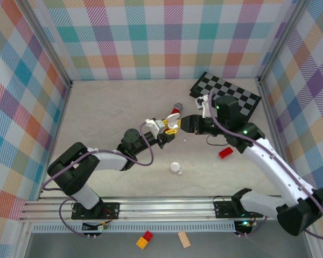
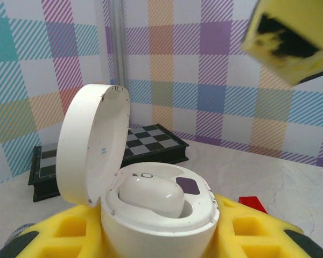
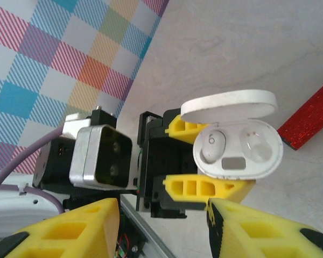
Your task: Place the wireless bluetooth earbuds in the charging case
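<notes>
The left hand (image 3: 218,157) clamps the open charging case (image 3: 258,167) at centre frame, 1 earbud (image 3: 214,145) seated inside. The right hand (image 3: 162,209) is part open, empty. Each earbud looks light and slick: pinch its sides.

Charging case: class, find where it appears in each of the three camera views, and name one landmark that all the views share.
Top external: case small, near picture centre, in the left gripper.
Left wrist: case large, lower centre, lid swung open to the left.
Right wrist: case right of centre, lid open above it, one earbud seated.
Shared landmark: plaid cloth wall.
</notes>
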Controlling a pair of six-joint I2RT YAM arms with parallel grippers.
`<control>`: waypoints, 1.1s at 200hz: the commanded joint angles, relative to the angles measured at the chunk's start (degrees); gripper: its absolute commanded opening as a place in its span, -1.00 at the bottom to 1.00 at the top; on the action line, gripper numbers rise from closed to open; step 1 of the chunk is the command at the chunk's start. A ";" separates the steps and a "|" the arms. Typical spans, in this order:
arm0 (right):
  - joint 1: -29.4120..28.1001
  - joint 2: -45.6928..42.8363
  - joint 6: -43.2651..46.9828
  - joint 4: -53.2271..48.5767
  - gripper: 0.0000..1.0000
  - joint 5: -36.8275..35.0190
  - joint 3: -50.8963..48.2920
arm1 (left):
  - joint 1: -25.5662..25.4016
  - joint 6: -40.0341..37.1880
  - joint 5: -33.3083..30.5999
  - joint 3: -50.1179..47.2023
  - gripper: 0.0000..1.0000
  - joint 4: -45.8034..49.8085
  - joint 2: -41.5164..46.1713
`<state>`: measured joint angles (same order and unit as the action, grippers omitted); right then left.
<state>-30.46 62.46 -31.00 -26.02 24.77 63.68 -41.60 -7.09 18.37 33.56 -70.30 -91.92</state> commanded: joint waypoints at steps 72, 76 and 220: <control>-0.31 -9.43 -5.53 -3.86 -0.04 -7.37 -20.83 | 5.09 2.70 2.55 -3.82 -0.41 -3.95 4.51; -0.30 -9.30 -6.23 -2.76 -0.05 -6.76 -22.06 | 5.38 2.70 2.54 -4.00 -0.41 -3.72 4.90; -7.98 15.97 -8.59 19.34 -0.04 -4.21 -32.57 | 12.68 7.00 6.83 -7.37 -0.41 -2.74 10.42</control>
<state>-37.69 75.72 -41.08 -10.20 20.62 29.74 -30.15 -2.02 23.07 27.09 -69.45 -82.87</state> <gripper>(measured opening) 0.477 0.363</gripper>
